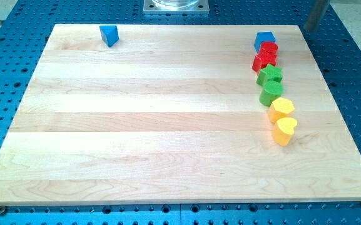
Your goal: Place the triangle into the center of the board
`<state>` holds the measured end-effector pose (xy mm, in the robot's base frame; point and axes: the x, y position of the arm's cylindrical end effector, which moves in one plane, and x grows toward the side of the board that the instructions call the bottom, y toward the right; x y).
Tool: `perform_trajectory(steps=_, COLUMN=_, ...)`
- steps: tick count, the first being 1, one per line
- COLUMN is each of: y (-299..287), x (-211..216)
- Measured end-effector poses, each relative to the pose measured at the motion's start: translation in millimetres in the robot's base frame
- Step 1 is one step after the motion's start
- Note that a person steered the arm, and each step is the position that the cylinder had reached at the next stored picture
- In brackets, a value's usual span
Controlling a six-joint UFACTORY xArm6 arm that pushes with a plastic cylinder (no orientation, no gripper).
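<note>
The blue triangle (109, 35) lies near the board's top left corner, close to the top edge of the wooden board (149, 131). My tip (306, 29) shows at the view's top right, just past the board's top right corner. It is far to the right of the triangle and touches no block.
A column of blocks runs down the board's right side: a blue cube (264, 40), a red block (269, 49), another red block (262, 62), a green star (269, 75), a green block (271, 94), a yellow block (281, 109) and a yellow heart (285, 130).
</note>
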<state>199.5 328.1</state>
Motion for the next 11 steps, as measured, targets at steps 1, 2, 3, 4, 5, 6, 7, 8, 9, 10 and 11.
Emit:
perform_trajectory(steps=1, y=-29.2, x=-8.5)
perform_trajectory(steps=2, y=-71.0, x=-8.6)
perform_trajectory(steps=3, y=-114.5, x=-7.6)
perform_trajectory(steps=4, y=-192.5, x=-7.4)
perform_trajectory(steps=5, y=-275.8, x=-6.9)
perform_trajectory(steps=6, y=-335.7, x=-7.2)
perform_trajectory(steps=7, y=-373.2, x=-7.5)
perform_trajectory(steps=8, y=-408.5, x=-6.4)
perform_trajectory(steps=9, y=-438.7, x=-8.1)
perform_trajectory(steps=10, y=-470.5, x=-7.7)
perform_trajectory(steps=11, y=-486.6, x=-7.1)
